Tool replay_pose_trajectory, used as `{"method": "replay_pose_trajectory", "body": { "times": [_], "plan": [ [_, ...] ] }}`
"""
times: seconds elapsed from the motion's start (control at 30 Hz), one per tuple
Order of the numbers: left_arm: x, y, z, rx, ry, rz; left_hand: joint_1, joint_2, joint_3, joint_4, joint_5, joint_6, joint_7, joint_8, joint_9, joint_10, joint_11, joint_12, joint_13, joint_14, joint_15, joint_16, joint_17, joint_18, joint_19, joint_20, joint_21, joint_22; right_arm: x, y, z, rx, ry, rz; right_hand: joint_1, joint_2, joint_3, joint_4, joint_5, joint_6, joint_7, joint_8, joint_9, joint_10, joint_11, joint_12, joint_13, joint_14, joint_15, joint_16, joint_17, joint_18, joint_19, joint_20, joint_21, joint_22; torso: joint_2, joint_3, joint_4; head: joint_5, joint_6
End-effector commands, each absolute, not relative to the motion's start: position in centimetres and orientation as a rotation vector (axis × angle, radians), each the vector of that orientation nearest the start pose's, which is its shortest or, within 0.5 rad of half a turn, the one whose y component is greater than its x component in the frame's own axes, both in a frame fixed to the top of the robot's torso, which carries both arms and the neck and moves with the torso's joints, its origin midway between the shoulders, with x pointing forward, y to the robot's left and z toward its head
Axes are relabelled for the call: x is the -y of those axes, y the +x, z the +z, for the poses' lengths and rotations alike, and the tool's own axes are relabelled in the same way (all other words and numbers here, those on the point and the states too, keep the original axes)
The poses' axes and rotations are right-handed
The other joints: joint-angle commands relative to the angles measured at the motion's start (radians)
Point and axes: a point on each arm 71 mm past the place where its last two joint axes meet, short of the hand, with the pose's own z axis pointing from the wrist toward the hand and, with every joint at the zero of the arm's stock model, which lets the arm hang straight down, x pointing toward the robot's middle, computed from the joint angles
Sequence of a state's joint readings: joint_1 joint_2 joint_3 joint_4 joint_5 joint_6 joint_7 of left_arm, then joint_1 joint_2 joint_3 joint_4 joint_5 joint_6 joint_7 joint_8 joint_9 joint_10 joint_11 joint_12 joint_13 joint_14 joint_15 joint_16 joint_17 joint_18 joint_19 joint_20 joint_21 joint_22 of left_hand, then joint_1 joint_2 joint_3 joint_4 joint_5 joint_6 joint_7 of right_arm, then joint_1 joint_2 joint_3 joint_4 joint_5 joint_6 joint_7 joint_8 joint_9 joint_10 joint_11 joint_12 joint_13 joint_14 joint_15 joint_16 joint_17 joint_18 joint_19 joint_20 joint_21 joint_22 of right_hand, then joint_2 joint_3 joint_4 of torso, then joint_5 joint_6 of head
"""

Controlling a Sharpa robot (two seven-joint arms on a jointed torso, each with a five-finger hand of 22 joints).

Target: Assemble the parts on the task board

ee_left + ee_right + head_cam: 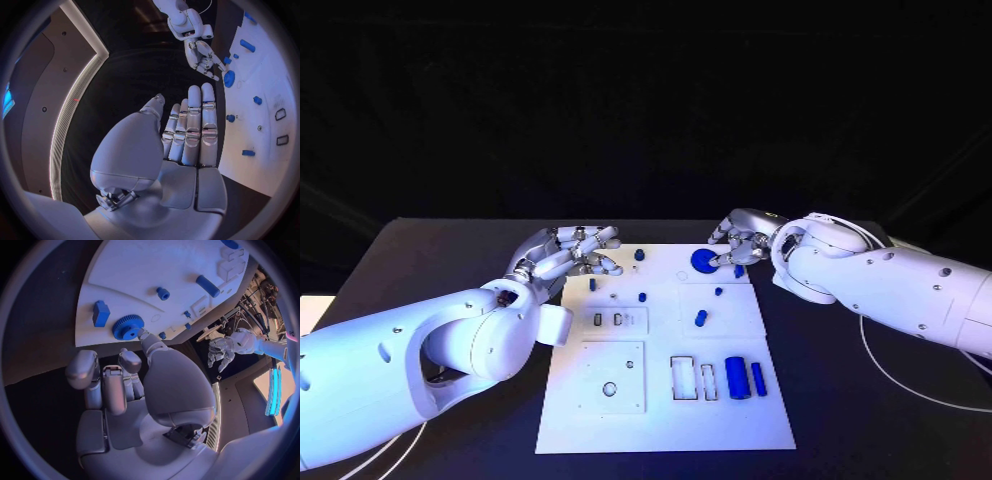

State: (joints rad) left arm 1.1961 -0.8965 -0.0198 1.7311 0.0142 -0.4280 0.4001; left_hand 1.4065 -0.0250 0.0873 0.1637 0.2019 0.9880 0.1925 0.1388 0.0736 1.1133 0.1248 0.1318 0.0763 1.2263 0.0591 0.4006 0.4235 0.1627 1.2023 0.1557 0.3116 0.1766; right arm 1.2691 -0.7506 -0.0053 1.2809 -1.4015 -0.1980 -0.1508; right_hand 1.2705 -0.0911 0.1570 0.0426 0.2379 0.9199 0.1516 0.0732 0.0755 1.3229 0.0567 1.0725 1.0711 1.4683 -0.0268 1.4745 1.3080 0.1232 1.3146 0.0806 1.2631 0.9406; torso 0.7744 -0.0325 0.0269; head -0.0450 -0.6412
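Observation:
The white task board (661, 400) lies in the middle of the table. A blue gear (705, 260) sits at its far edge. My right hand (737, 248) hovers just right of the gear. In the right wrist view its fingers (106, 380) are curled in with nothing in them, and one tip reaches the rim of the gear (128, 327). My left hand (574, 252) is at the board's far left corner. In the left wrist view its fingers (194, 125) are stretched out straight and hold nothing. Small blue pegs (645, 296) dot the board, and two blue cylinders (736, 377) lie near its front right.
The board (144, 270) also carries a blue block (100, 313) next to the gear and a longer blue bar (207, 286). Rectangular slots (684, 377) are cut beside the cylinders. Black table (430, 260) surrounds the board. A white cable (877, 350) trails from my right arm.

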Motion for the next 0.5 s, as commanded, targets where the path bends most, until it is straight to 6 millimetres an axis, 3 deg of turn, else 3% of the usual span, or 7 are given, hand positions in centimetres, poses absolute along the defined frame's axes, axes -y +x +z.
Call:
{"method": "replay_pose_trajectory", "body": {
  "times": [0.03, 0.5],
  "plan": [
    [-17.88, 45.14, -15.55, -1.410, -1.110, -1.634, 0.003, 0.007, 0.000, -0.005, 0.000, 0.010, 0.000, 0.004, 0.002, 0.009, 0.000, 0.005, 0.000, -0.006, -0.004, -0.001, 0.001, 0.015, -0.009, -0.001, -0.004, 0.001, 23.03, 54.65, -16.28, -1.739, -0.063, 0.436, 0.006, 0.002, -0.006, 0.001, -0.005, -0.008, 0.000, 0.005, 0.000, 0.001, 0.002, 0.007, 0.006, 0.070, 0.007, 0.007, 0.080, -0.008, 0.004, 0.001, 0.008, 0.004, 0.000, -0.0001, 0.0002, 0.001, -0.003],
    [-17.80, 45.22, -15.63, -1.412, -1.112, -1.632, 0.002, 0.006, 0.000, -0.006, 0.000, 0.010, 0.000, 0.004, 0.001, 0.010, 0.000, 0.004, -0.001, -0.006, -0.005, -0.001, 0.002, 0.015, -0.009, -0.001, -0.005, 0.002, 22.32, 54.97, -16.76, -1.765, -0.082, 0.434, 0.010, 0.014, -0.007, 0.007, -0.008, -0.002, 0.000, 0.012, 0.002, 0.015, 0.003, 0.044, 0.046, 0.071, 0.008, 0.012, 0.088, -0.009, 0.006, 0.003, 0.014, 0.012, 0.000, 0.0004, -0.0005, 0.006, -0.007]
  ]
}}
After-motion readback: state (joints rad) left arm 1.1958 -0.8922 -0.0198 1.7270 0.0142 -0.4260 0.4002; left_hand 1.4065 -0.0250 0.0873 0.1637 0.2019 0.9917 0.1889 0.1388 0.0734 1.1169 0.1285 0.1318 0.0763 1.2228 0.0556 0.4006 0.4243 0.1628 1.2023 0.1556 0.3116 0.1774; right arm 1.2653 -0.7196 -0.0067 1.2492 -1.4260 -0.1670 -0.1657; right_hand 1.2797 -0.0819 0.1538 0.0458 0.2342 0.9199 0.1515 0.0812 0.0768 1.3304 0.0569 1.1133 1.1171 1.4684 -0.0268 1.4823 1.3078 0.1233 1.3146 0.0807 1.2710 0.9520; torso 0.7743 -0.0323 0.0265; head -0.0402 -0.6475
